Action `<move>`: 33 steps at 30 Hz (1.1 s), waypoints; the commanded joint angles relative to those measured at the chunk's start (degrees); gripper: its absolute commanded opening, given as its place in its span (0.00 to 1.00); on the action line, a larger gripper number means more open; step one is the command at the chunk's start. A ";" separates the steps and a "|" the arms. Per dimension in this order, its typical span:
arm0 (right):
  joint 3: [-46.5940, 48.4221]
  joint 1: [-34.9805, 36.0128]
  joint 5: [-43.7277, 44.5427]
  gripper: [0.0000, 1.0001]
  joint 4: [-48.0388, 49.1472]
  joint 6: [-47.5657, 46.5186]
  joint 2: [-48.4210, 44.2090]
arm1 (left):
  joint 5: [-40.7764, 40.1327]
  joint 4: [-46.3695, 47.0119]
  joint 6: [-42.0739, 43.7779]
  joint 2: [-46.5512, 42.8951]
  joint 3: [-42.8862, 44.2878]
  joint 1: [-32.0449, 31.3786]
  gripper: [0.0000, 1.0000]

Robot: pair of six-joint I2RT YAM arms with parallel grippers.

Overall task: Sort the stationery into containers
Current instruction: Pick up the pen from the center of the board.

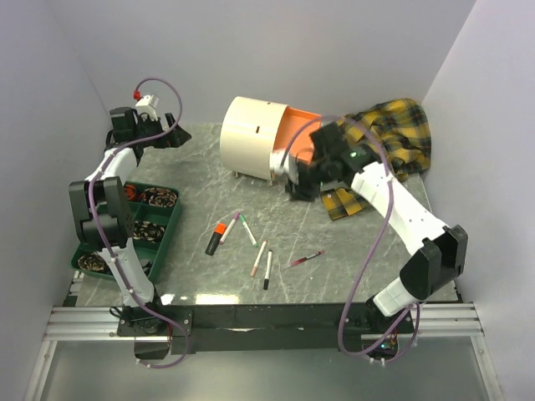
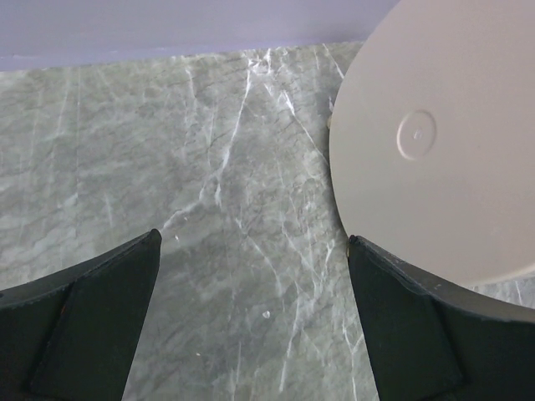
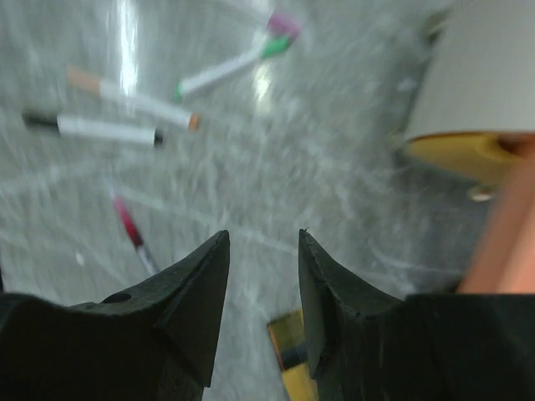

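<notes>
Several pens lie on the marble table in front of the cream cabinet: an orange-capped black marker, a pink-tipped pen, a green-tipped pen, a tan-capped pen, a black-tipped pen and a red pen. The cabinet's orange drawer stands pulled out. My right gripper hovers by the cabinet's front, its jaws slightly apart and empty. The orange drawer shows beside it. My left gripper is open and empty left of the cabinet's round end.
A green tray with dark coiled items sits at the near left. The yellow plaid cloth lies at the far right, and a strip of it lies under my right gripper. Grey walls close in the far and side edges.
</notes>
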 commanded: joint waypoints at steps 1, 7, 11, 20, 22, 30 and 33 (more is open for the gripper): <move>-11.86 1.01 11.68 0.45 -2.80 -21.29 0.39 | -1.98 2.07 2.31 -6.02 -1.86 -0.16 0.99; -20.22 6.20 14.32 0.41 -0.61 -21.73 0.40 | -2.33 -1.19 6.71 -11.46 -6.50 -0.25 0.99; -25.67 9.27 17.57 0.38 1.51 -21.47 -1.01 | -3.29 -4.09 7.59 -13.76 -7.75 -0.25 0.99; -30.43 18.85 20.04 0.32 2.13 -15.50 0.13 | -4.61 -2.68 5.75 -18.16 -11.36 -0.16 0.99; -31.39 19.56 20.30 0.32 2.74 -15.06 0.04 | -4.87 -2.51 4.96 -19.29 -12.31 -0.16 0.99; -33.77 22.28 22.94 0.32 5.46 -11.80 1.97 | -3.82 -2.15 4.78 -22.46 -15.14 -0.16 0.99; -34.03 22.37 24.69 0.33 6.17 -12.06 3.29 | -3.65 -1.81 5.39 -23.87 -16.01 -0.16 1.00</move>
